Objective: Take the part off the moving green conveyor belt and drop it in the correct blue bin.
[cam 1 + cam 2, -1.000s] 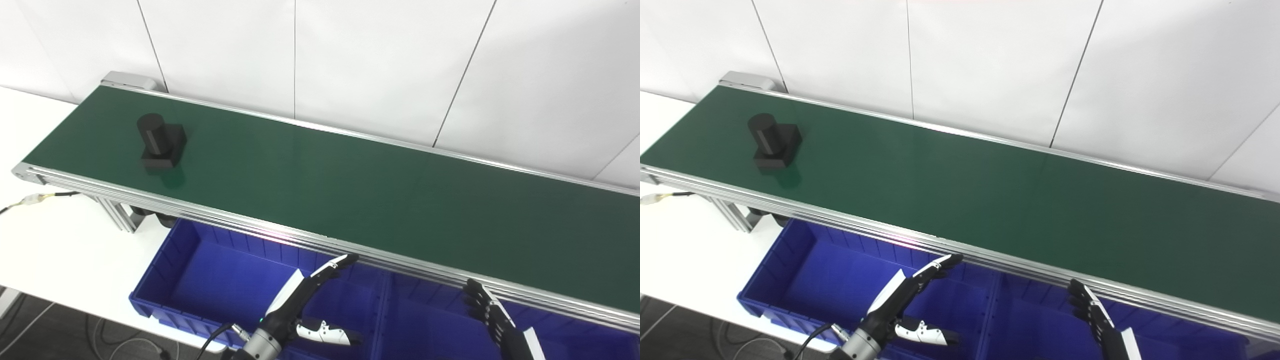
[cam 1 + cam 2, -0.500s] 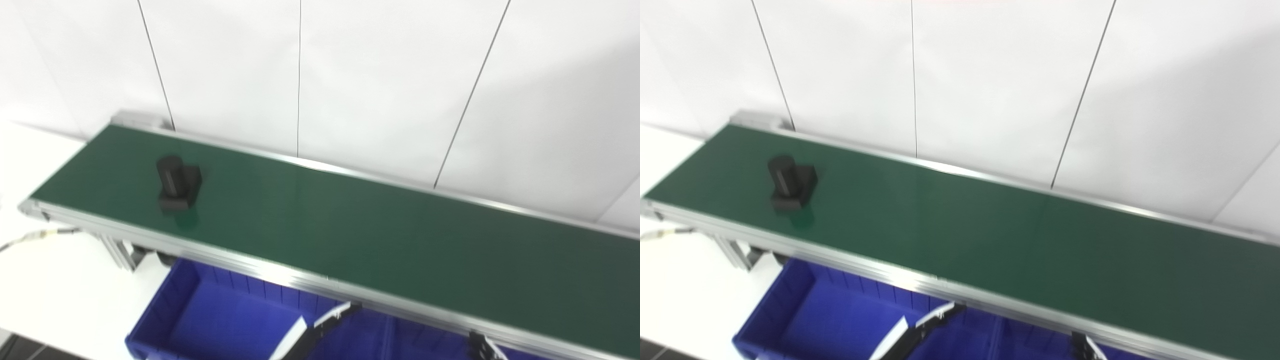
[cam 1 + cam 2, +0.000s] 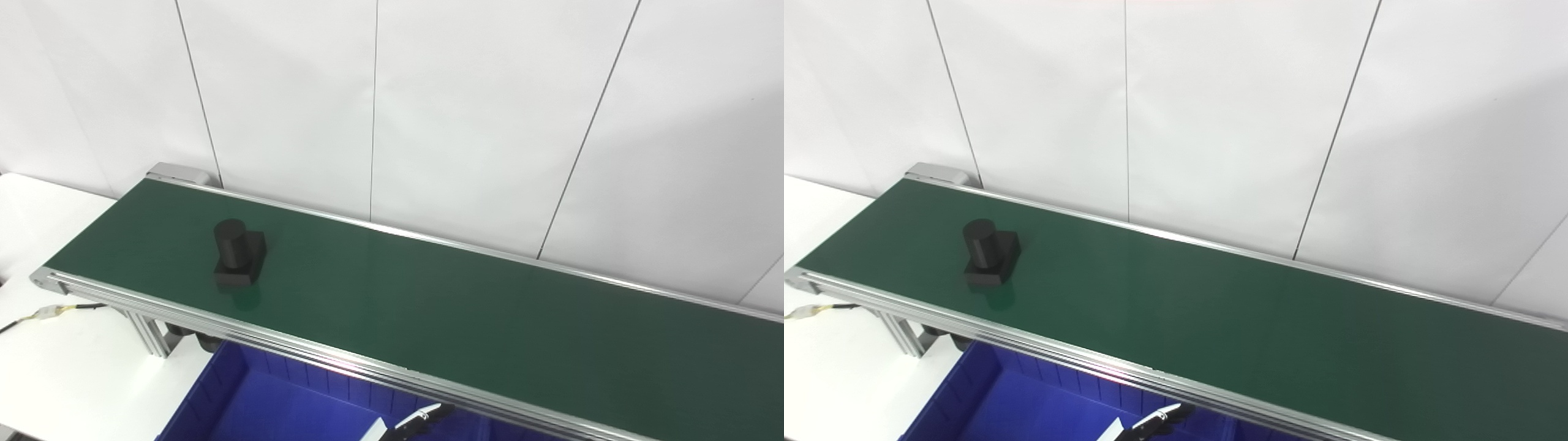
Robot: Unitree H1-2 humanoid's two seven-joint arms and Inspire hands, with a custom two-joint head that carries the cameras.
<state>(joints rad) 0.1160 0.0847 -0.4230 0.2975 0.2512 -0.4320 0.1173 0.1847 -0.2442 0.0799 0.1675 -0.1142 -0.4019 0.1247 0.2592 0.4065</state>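
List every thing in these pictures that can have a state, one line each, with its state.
black part: upright on the belt near its left end, held by nothing.
green conveyor belt: carrying only the black part.
blue bin: below the belt's near rail; visible part empty.
left hand: only fingertips show at the bottom edge; open or shut cannot be told.
right hand: out of view.

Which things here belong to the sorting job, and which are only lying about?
For the job:
- black part, upright on the belt
- green conveyor belt
- blue bin under the belt's front edge
- left hand, only fingertips visible

Lying about:
- cable with connector on the white table
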